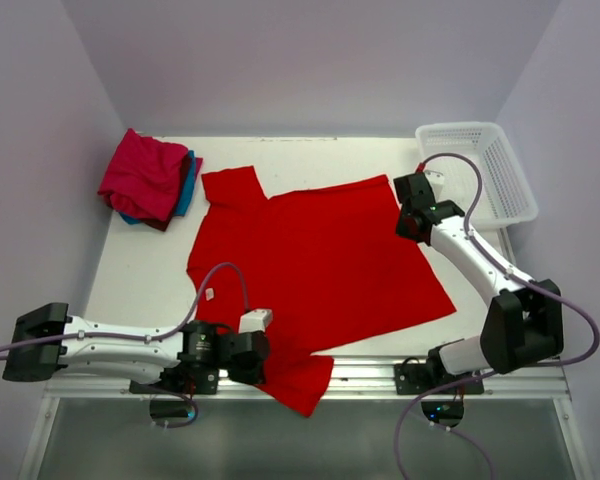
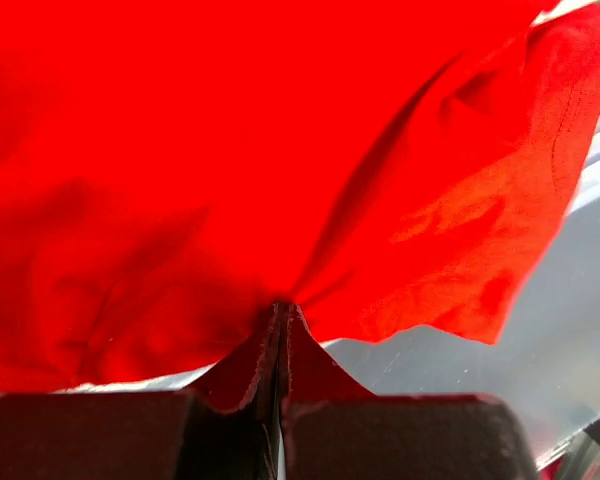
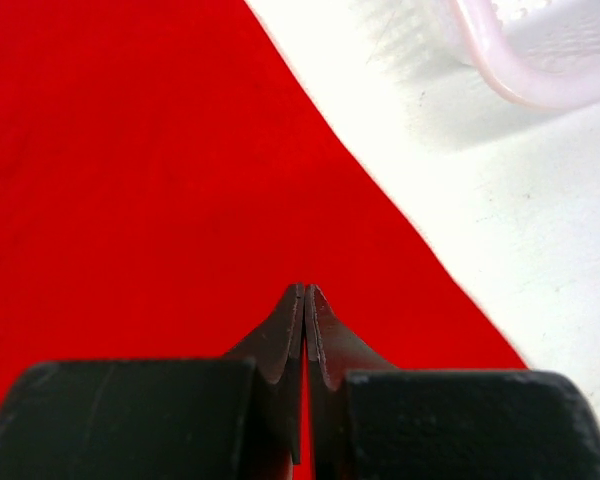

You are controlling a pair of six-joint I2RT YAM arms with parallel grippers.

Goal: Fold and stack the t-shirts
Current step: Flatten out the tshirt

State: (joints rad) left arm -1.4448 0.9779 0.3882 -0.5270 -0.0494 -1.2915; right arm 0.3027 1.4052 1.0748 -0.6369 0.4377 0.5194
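The big bright red t-shirt [image 1: 320, 255] lies spread across the middle of the table, with one sleeve hanging over the near edge. My left gripper [image 1: 270, 352] is at that near edge and shut on the red cloth. In the left wrist view, folds of the red t-shirt [image 2: 230, 150] run into the closed tips of that gripper [image 2: 280, 306]. My right gripper [image 1: 406, 230] is over the shirt's far right corner. Its jaws [image 3: 305, 288] are shut above flat red cloth [image 3: 150, 180], with no fold seen between them. The crimson-pink t-shirt [image 1: 143, 178] lies on the teal-blue one [image 1: 190, 185] at the far left.
A white mesh basket [image 1: 480, 170] stands at the far right corner, and its rim [image 3: 525, 90] shows just beyond the right gripper. Bare white tabletop [image 3: 500, 230] lies between the shirt's edge and the basket. Walls close in the table on three sides.
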